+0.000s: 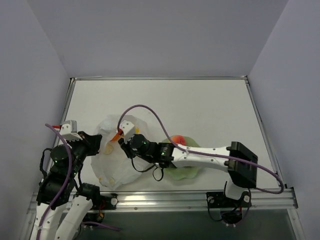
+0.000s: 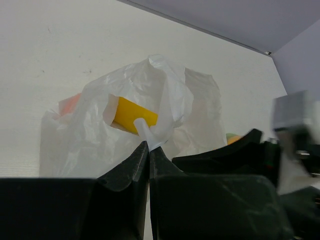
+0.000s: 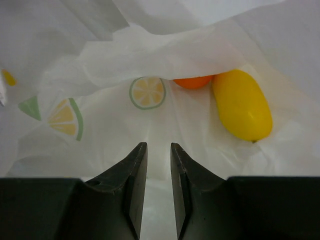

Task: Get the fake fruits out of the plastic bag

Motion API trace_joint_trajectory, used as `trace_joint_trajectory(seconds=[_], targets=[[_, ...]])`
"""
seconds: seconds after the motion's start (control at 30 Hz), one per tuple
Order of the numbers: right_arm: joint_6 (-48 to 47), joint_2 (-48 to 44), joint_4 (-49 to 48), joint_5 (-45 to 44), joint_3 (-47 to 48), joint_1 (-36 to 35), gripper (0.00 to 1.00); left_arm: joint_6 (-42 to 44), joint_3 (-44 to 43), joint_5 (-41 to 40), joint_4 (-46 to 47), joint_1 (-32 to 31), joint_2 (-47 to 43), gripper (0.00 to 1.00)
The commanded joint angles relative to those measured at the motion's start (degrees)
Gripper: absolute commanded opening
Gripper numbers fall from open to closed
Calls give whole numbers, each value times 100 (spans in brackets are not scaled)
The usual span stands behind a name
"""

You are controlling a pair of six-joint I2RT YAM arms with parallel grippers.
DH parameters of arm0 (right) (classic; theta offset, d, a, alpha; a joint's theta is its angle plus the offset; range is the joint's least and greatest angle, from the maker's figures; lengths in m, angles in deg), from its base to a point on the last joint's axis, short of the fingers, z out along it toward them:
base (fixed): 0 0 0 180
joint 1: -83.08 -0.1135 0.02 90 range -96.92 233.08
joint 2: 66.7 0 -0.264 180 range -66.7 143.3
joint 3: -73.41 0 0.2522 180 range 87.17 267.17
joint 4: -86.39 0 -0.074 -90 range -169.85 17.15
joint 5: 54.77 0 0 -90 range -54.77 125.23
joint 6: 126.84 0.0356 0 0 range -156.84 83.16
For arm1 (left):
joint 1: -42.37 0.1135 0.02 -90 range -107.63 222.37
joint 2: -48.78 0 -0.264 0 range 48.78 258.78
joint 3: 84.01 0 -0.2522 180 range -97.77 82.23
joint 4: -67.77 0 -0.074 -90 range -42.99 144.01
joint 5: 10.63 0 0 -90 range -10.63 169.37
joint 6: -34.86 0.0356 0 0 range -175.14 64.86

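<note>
right arm (image 1: 200,156): reaching to 9 o'clock, right gripper (image 3: 159,145) in the plastic bag (image 3: 100,55), jaws a slit apart
yellow fruit (image 3: 242,105): 1 o'clock of it
left gripper (image 2: 149,146): pinching plastic bag rim

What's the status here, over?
Left claw shut on bag edge. Right claw inside bag, jaws nearly closed, no fruit between. Yellow fruit, orange fruit in bag, ungrasped.

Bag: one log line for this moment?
left gripper: jaws shut on bag edge | right gripper: in bag, jaws narrowly apart, no fruit gripped | yellow fruit, orange fruit: in bag
</note>
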Motion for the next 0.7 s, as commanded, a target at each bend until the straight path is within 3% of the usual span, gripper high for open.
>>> trace_joint_trajectory(seconds=[0.0, 0.2, 0.3, 0.47, 0.67], targets=[[-658, 810, -294, 453, 547, 213, 22, 197, -485, -126, 138, 25, 25, 3], [-931, 1718, -232, 391, 1198, 801, 25, 84, -486, -4, 349, 25, 16, 2], [-1361, 2025, -119, 533, 1374, 1030, 33, 5, -433, 102, 446, 25, 51, 2], [-1968, 2325, 23, 243, 1629, 1092, 54, -92, -231, 269, 578, 16, 69, 3], [-2065, 2351, -13, 286, 1664, 1189, 68, -268, 15, 375, 587, -19, -1, 2]])
